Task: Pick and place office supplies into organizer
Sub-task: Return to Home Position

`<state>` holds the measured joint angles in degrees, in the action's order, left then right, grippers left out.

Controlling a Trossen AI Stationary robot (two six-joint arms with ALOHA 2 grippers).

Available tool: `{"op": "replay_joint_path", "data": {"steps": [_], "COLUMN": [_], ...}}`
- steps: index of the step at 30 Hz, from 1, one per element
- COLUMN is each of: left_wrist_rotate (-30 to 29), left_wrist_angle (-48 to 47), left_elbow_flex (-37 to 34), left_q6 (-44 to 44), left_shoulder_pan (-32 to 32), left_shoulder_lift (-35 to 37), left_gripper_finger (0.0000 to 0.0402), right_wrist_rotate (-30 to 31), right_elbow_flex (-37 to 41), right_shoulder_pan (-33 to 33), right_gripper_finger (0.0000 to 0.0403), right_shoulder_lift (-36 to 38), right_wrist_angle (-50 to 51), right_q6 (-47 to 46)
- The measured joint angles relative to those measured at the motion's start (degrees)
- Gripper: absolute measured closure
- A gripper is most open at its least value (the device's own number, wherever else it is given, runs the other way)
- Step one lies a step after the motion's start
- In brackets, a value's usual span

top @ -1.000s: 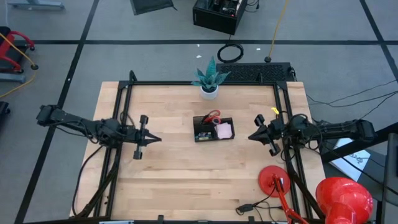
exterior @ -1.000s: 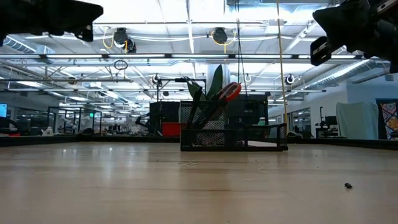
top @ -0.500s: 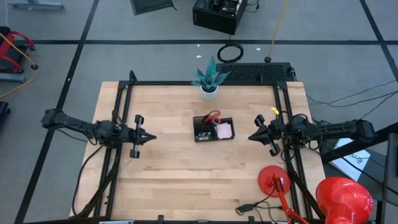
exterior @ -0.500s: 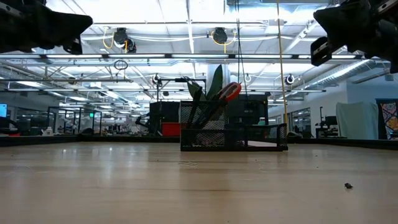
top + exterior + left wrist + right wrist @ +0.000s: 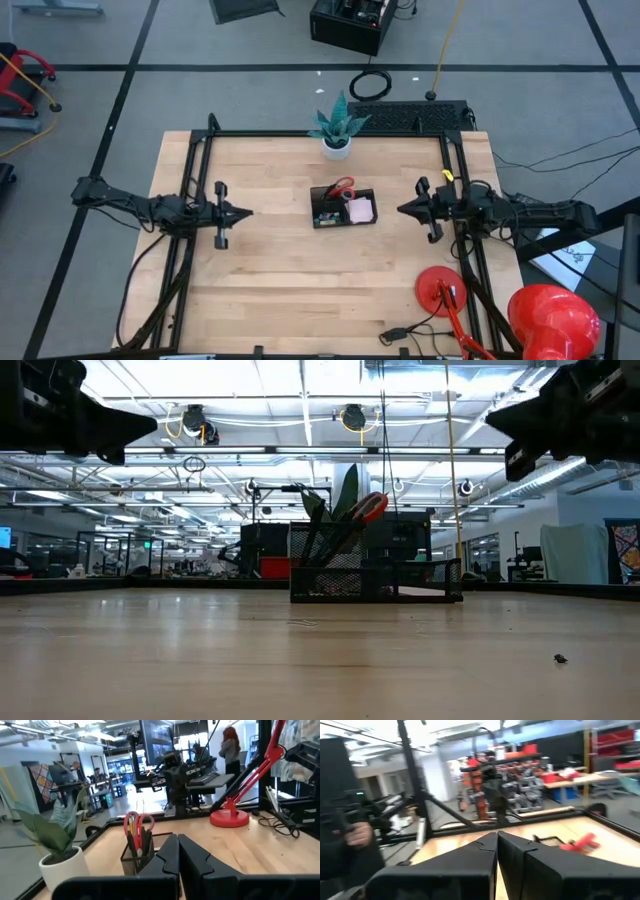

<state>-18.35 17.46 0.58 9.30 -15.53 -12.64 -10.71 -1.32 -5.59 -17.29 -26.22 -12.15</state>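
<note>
The left arm reaches in over the left side of the pale wooden desk (image 5: 270,290). Its left tool (image 5: 241,212) hangs above the bare boards, pointing toward the middle. It is well apart from the tray, and its two dark fingers (image 5: 169,855) are pressed together with nothing between them. In the low view this tool (image 5: 148,426) sits high, clear of the desk top.

Near the middle of the desk stands the small black mesh organizer tray (image 5: 330,218), flat on the wood. The red-handled scissors (image 5: 342,186) stand in its far part, handles up and leaning. Dark pens (image 5: 143,839) stand next to them in the same tall section. The pink sticky-note pad (image 5: 360,210) lies in the right-hand part of the tray as seen from above. Behind the tray, at the far edge of the desk, is a white pot with a green leafy plant (image 5: 336,140), apart from the tray.

To the right of the tray, the right tool (image 5: 403,209) faces it from the other side, also raised and well apart from it. Its fingers (image 5: 487,851) are likewise closed on each other and hold nothing. Nearer the front right corner sits a red round lamp base (image 5: 440,289) with a cable running beside it.
</note>
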Motion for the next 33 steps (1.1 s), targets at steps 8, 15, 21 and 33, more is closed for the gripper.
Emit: {"op": "replay_joint_path", "data": {"steps": [8, 15, 21, 33], "left_wrist_rotate": [-0.4, -2.6, -2.7, -2.7], "left_wrist_angle": [-1.9, -4.1, -6.1, -10.7], "left_elbow_flex": [0.0, 0.0, 0.0, 0.0], "left_q6": [-1.4, -4.5, -7.6, -9.7], "left_shoulder_pan": [0.0, 0.0, 0.0, 0.0], "left_shoulder_lift": [0.0, 0.0, -0.1, -0.2], "left_gripper_finger": [0.0400, 0.0400, 0.0395, 0.0390], "right_wrist_rotate": [6.5, 10.9, 11.1, 10.6], "right_elbow_flex": [0.0, 0.3, 0.5, 0.5], "right_shoulder_pan": [0.1, 0.1, 0.1, 0.1], "right_gripper_finger": [0.0399, 0.0399, 0.0399, 0.0399], "right_shoulder_lift": [0.0, 0.0, 0.0, 0.0], "right_wrist_angle": [7.6, 13.7, 18.3, 13.9], "right_q6": [2.4, 2.5, 2.4, -5.6]}}
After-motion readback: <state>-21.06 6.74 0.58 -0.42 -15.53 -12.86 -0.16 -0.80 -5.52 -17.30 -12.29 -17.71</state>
